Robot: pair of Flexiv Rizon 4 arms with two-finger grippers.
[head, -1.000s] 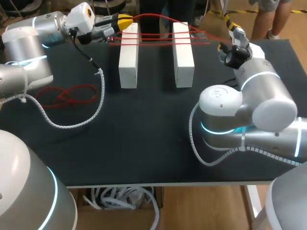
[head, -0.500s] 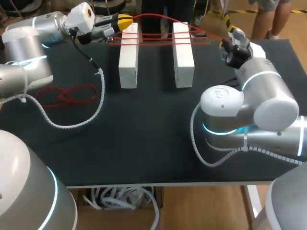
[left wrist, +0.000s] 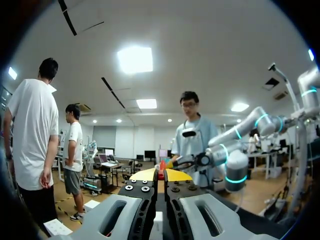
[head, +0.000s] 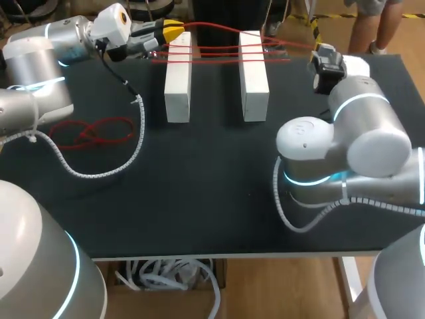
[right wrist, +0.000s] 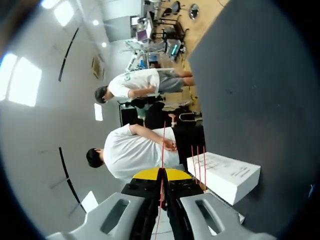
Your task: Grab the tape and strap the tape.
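On the matte black table [head: 199, 199] two white rectangular blocks [head: 178, 76] stand side by side, with thin red tape [head: 219, 50] strung in several strands across their far ends. The left gripper [head: 171, 30] has its yellow tips pinched on the tape just beside one block; the right gripper [right wrist: 162, 176] is clamped on a strand leading straight ahead of its fingers, though from above those tips hide behind its own wrist. Loose red loops [head: 93, 133] lie well to the near side of the left fingers.

the tape [head: 216, 48] is red; the two blocks [head: 178, 76] [head: 253, 74] are plain white; the table [head: 199, 193] is matte black. the left gripper [head: 174, 30] has yellow tips. the left arm [head: 36, 56] and right arm [head: 362, 143] are silver-grey with glowing cyan rings.
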